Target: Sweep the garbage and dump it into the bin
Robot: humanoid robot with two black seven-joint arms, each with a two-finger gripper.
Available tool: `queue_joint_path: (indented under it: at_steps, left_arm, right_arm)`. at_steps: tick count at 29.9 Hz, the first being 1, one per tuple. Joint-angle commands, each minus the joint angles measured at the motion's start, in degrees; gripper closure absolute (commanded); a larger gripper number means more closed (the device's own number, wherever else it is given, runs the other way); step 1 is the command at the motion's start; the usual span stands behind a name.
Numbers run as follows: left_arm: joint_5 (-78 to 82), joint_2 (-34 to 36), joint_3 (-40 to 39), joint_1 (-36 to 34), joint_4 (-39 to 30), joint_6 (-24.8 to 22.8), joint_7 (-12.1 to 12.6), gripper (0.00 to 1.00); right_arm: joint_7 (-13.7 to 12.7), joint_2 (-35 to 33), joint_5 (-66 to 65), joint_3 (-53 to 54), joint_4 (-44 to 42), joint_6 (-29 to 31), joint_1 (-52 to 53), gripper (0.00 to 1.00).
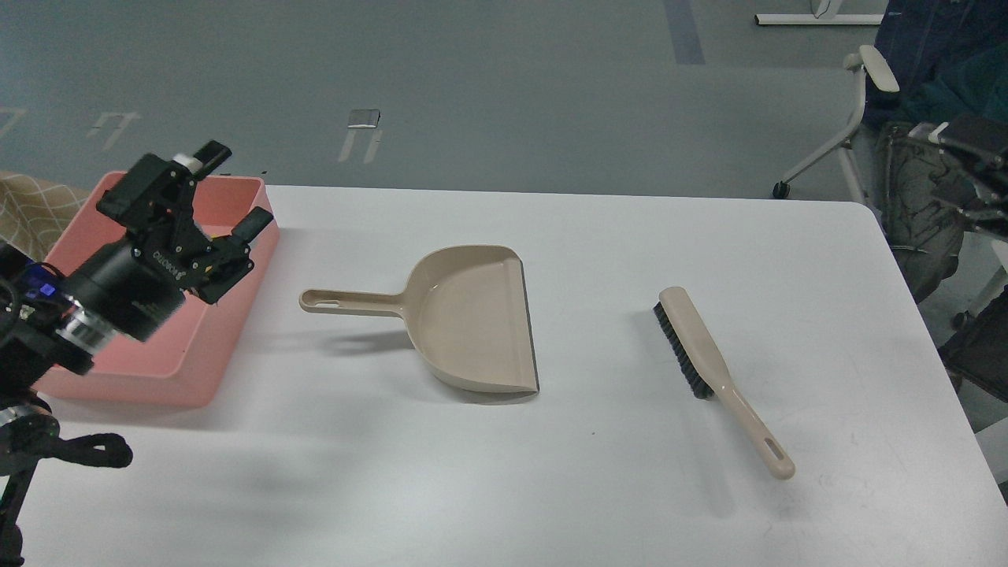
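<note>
At the far left of the white table (598, 504), the robot's left gripper (233, 187) hangs above the pink bin (206, 346), its two black fingers spread apart with nothing between them. One finger (211, 153) points up past the tub's far rim, the other (253, 224) sits over its right-hand wall. The arm behind it enters from the left edge and blocks most of the tub's interior, so whether the garbage lies inside cannot be told; no yellow chunk or bread slice shows anywhere on the tabletop.

Near the table's centre, a beige dustpan (472, 315) lies flat, its long handle aimed left toward the bin and its wide mouth facing right. The pan looks bare inside.

Further right, well apart from the dustpan, a beige hand brush (713, 370) rests on the table, black bristles turned to the left and its handle angled toward the near right corner.

Beyond the table's right end stand a white-framed office chair (858, 118) and some dark equipment. The right arm appears at the right edge of the head view.
</note>
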Motion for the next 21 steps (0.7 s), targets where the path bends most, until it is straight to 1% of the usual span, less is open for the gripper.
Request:
queue_joint_path:
  at_steps: [1,2,3,5,6,7,8,9,11,13,15,17,18,20,21]
  left_arm:
    - [-0.6,-0.3,0.6,-11.5,6.8,0.0,3.0,0.01]
    - [-0.6,-0.5,0.7,-13.3,8.3,0.0,3.3,0.01]
    - [-0.6,-0.9,1.4,-16.8,11.2,0.0,3.3,0.01]
    - [-0.6,-1.9,3.4,-20.4,14.1,0.0,3.4,0.01]
    - [-0.6,-2.7,5.4,-24.0,17.2,0.0,3.4,0.01]
    - [-0.7,-3.0,6.3,-25.6,18.8,0.0,3.4,0.01]
    - [-0.7,-3.6,7.6,-28.4,22.1,0.0,3.4,0.01]
    - [-0.7,-4.3,8.4,-30.4,25.1,0.3,3.2,0.01]
    - [-0.9,-5.4,8.9,-32.3,27.9,0.7,3.2,0.01]
    - [-1.2,-7.6,9.8,-35.2,32.3,1.2,3.1,0.01]
    - [-1.2,-11.0,11.7,-38.7,38.8,2.9,2.8,0.01]
    - [-1.3,-12.5,12.8,-40.2,42.0,4.3,2.7,0.01]
    - [-1.8,-14.1,13.7,-41.7,45.3,5.6,2.6,0.01]
    - [-3.2,-16.6,14.8,-43.3,49.9,7.2,2.2,0.01]
    - [-4.4,-18.1,15.4,-44.0,52.7,7.4,1.3,0.01]
  right_arm:
    - [0.0,5.5,0.2,0.2,-12.6,0.0,9.2,0.04]
    - [0.0,6.2,0.2,0.1,-14.6,0.0,10.9,0.04]
    - [0.0,7.8,0.2,0.1,-19.0,0.0,14.1,0.05]
    - [0.2,9.9,0.2,0.1,-23.6,0.0,17.1,0.05]
    - [0.4,12.0,0.2,0.2,-27.9,0.0,19.5,0.05]
    - [0.5,13.1,0.2,0.3,-29.8,0.0,20.6,0.05]
    - [0.7,14.7,0.2,0.4,-32.5,0.0,21.9,0.05]
    - [1.0,16.4,0.2,0.4,-34.0,0.0,22.3,0.05]
    - [1.7,17.9,0.2,0.4,-34.3,0.0,22.4,0.05]
    - [3.9,19.8,0.2,0.4,-34.6,0.0,22.2,0.05]
    - [8.9,23.3,0.2,0.6,-35.3,0.0,21.7,0.05]
    - [11.5,24.9,0.2,0.6,-36.3,-1.0,21.4,0.05]
    - [13.6,26.8,0.4,0.8,-37.6,-2.3,21.3,0.05]
    - [15.7,29.2,2.2,0.8,-39.7,-3.8,21.3,0.05]
    - [16.3,30.3,4.8,0.8,-41.1,-4.4,21.3,0.05]
